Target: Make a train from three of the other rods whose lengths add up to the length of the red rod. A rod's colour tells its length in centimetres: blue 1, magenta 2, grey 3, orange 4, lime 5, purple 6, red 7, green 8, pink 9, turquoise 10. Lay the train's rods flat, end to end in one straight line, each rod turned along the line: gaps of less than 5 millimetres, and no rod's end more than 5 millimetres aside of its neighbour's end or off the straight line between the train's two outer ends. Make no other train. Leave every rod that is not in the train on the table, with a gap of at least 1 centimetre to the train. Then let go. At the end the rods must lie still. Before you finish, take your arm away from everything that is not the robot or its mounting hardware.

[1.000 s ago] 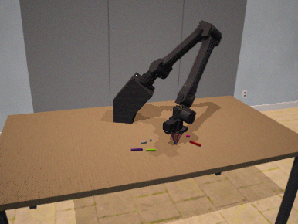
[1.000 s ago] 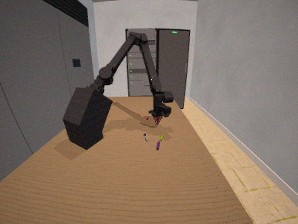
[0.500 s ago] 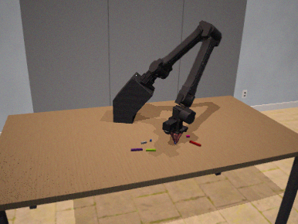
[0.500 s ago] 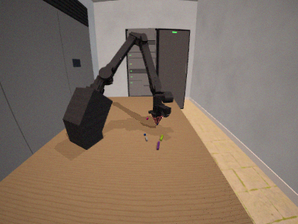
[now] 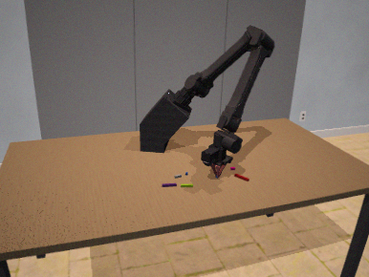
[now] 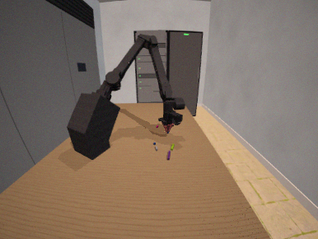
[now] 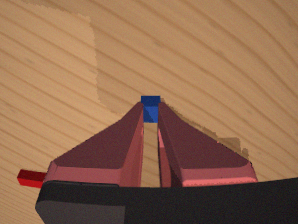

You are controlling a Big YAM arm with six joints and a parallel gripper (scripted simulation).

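Note:
My gripper (image 5: pixel 217 173) points down, low over the table between the red rod and the other rods, and it also shows in the exterior view (image 6: pixel 167 130). In the wrist view it is shut on a small blue rod (image 7: pixel 150 108) at the fingertips. The red rod (image 5: pixel 241 177) lies just right of it, and its end shows in the wrist view (image 7: pixel 29 177). A magenta rod (image 5: pixel 232 168) lies behind the red one. To the left lie a second blue rod (image 5: pixel 186 173), a grey rod (image 5: pixel 178 176), a lime rod (image 5: pixel 186 185) and a purple rod (image 5: pixel 168 184).
The arm's dark base block (image 5: pixel 162 121) stands at the back of the table, well behind the rods. The table's front edge is far from the rods.

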